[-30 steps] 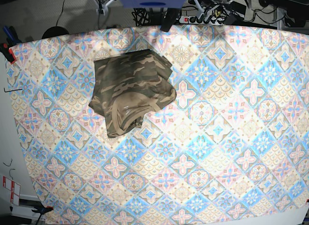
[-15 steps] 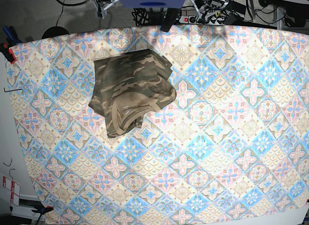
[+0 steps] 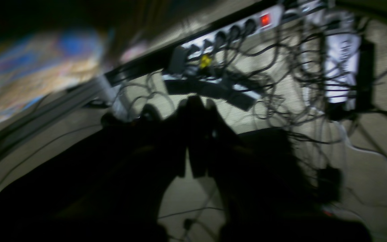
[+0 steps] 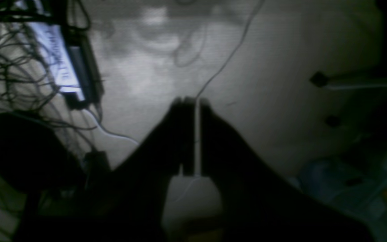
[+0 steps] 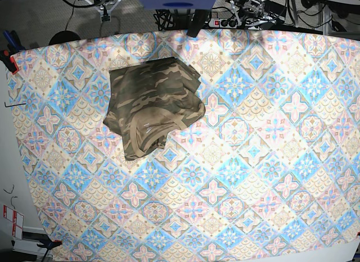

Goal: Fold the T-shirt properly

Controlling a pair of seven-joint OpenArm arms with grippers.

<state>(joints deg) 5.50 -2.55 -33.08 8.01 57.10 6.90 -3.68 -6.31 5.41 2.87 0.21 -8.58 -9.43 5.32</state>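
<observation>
The T-shirt (image 5: 153, 104) lies crumpled in a small, uneven heap at about ten o'clock on the bench (image 5: 270, 177), so the folding still looks to be done, and the left hand (image 3: 197, 134) and right hand (image 4: 190, 134) are both pressed together, empty, off the bench.

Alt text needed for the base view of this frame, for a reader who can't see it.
A camouflage T-shirt lies in a crumpled heap on the upper left part of a blue, pink and cream tile-patterned tablecloth. Nothing touches it; only cables and dark equipment show beyond the far edge.
</observation>
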